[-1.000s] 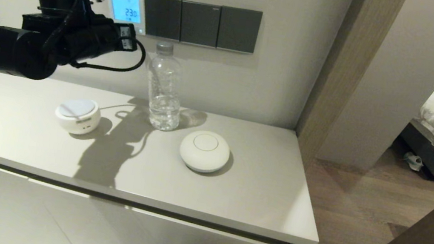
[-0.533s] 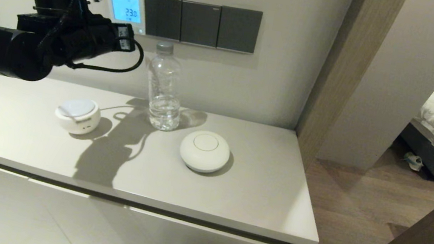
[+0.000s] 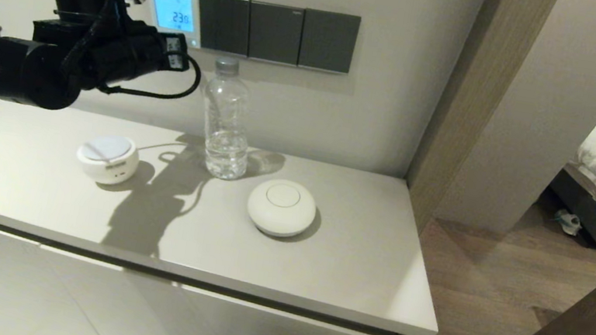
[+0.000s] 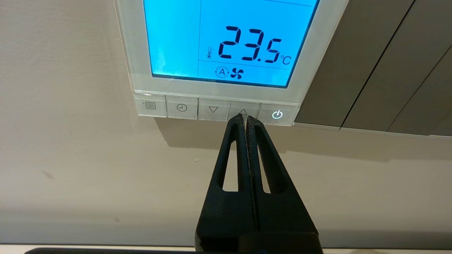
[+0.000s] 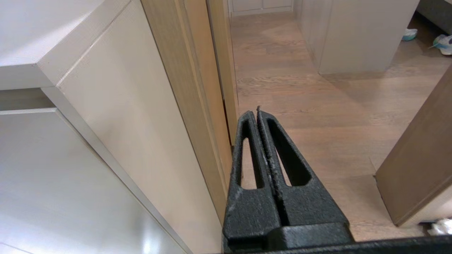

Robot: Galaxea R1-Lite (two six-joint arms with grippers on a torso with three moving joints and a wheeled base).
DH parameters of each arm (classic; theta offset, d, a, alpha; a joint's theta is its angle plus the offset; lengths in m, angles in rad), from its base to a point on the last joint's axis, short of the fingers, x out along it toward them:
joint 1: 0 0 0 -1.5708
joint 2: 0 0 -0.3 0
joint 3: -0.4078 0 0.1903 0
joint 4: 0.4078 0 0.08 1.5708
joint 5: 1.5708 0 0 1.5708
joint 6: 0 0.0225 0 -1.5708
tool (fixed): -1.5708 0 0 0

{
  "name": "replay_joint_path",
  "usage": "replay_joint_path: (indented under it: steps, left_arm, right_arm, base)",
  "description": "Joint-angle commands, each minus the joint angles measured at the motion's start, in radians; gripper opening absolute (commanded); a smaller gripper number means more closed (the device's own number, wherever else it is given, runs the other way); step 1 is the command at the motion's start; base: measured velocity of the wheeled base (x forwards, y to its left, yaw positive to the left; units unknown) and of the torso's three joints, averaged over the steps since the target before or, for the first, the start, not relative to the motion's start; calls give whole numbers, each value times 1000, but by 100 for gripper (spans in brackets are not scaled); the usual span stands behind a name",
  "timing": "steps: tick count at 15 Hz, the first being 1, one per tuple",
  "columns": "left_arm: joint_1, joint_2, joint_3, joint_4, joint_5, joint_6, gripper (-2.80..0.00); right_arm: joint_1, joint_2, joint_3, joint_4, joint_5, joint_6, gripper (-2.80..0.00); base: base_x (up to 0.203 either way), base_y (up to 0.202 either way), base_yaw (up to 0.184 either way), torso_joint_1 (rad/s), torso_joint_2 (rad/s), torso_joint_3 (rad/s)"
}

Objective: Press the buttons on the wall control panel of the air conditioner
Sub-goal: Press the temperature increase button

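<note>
Left pincer (image 4: 245, 118): fingers pressed together, nothing between them, tip at the lower edge of the up-arrow key in the row of buttons (image 4: 213, 109). Whether it actually touches the key, cannot tell. From the head camera the left arm reaches across from the left at panel height, the pincer's tip hidden behind its own wrist.

Control panel (image 3: 173, 13): mounted on the far wall, above the left part of the worktop (image 3: 353, 270), just left of three dark switch plates (image 3: 275, 33). Screen (image 4: 229, 38) glows light blue; reads 23.5 °C in the left wrist view, with a fan symbol beneath. Five keys along the bottom edge: menu, clock, down arrow, up arrow, power; the power symbol is lit.

Right pincer (image 5: 257, 113): fingers together, empty, held low beside the cabinet side over the wooden floor (image 5: 317, 88). Not seen from the head camera.

On the worktop: clear water bottle (image 3: 227, 121) near the wall below the switch plates; small white round box (image 3: 107, 158) to its left; larger white round puck (image 3: 281, 207) nearer and to the right.
</note>
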Motion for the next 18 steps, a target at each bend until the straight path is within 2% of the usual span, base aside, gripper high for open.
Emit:
replay_joint_path:
  steps: [1,12,18]
  left_arm:
    - [0,17,-14,-5,-1,-1,-280]
    - [0,-35,56,-28,5,-2,-280]
    - [0,-23,45,-28,5,-1,-280]
  right_arm:
    - [0,0,3,0,0,0,-280]
    - [0,0,3,0,0,0,-280]
    - [0,0,2,0,0,0,-280]
  base:
    - [0,0,0,0,0,0]
    - [0,0,0,0,0,0]
    - [0,0,0,0,0,0]
